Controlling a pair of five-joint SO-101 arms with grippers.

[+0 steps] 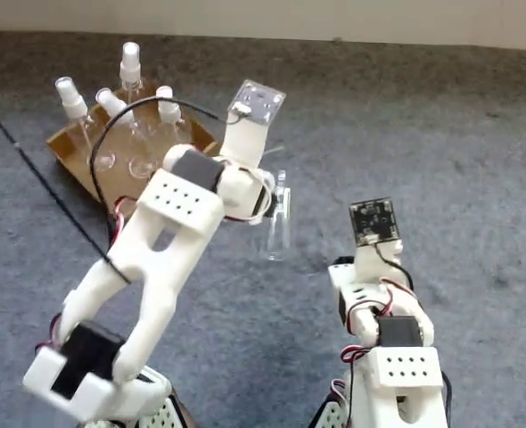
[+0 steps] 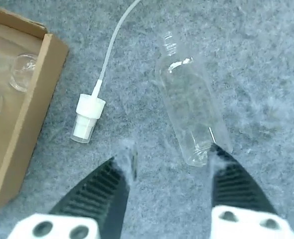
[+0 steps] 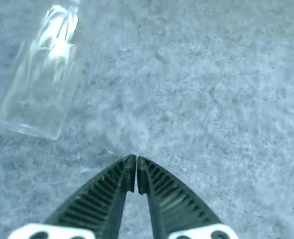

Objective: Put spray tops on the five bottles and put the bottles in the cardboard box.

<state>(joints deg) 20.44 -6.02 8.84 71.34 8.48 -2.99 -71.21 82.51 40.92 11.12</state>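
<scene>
Step in hand, as I read it: the fifth and last bottle. Four capped bottles [image 1: 129,76] stand in the cardboard box [image 1: 64,150], toward the table's far left corner. The last bottle [image 2: 189,114] lies on its side near the middle of the table [image 1: 477,134], neck open, no top on it. Its spray top [image 2: 87,117] lies loose between bottle and box, apart from both, with the dip tube [image 2: 112,47] trailing away from the cap.

Left claw [image 2: 171,153] hangs over the bottle's base end. It is spread wide and has hold of nothing. One fingertip sits at the base; I can't tell whether it touches. Right claw [image 3: 136,159] is nearer the front edge, closed to a sliver and empty, with the bottle off to one side ahead of it.

Next, I judge: one claw must grip the bottle and steady it, and the other must lift the top and thread the tube into the neck. The clear plastic will likely roll or slip, so I'd grip mid-body.

In the way: the long thin tube may snag on the table's nap. The box wall is near the top. Four bottles already crowd the box, leaving a tight slot.
</scene>
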